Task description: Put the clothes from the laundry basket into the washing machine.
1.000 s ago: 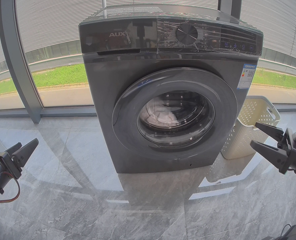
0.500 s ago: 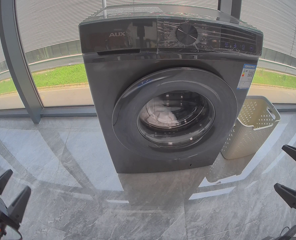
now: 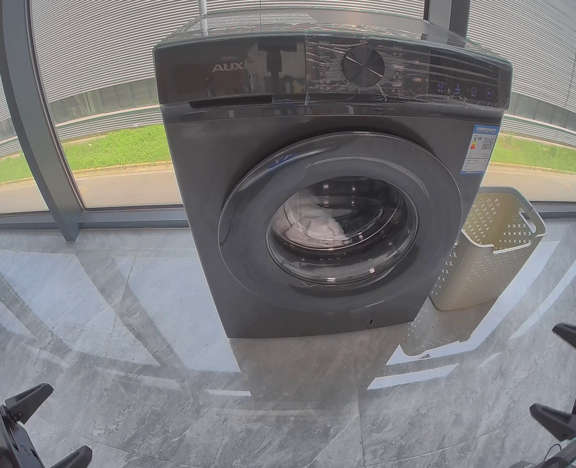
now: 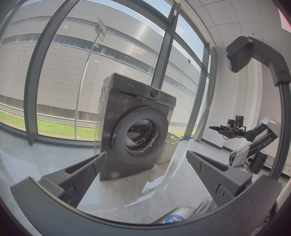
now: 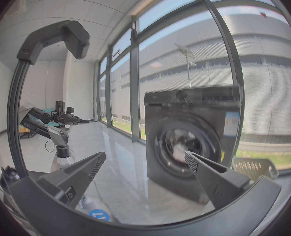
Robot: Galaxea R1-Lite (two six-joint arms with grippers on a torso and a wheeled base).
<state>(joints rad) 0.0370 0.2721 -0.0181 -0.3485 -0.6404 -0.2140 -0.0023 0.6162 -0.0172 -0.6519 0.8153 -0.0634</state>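
Grey washing machine (image 3: pixel 200 164) faces the camera, its round glass door (image 3: pixel 249 229) shut over white clothes (image 3: pixel 310 219). A perforated cream plastic laundry basket (image 3: pixel 496 248) stands upright just beside it. Jaws are wide on the left gripper (image 3: pixel 64 422) and right gripper (image 3: pixel 549 370).

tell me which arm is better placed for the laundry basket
Right, likely: the laundry basket stands right of the washing machine, nearer the open right gripper; the left gripper is far across.

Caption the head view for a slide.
Shut washing machine with white clothes inside; laundry basket beside it; left tool and right tool open, low.
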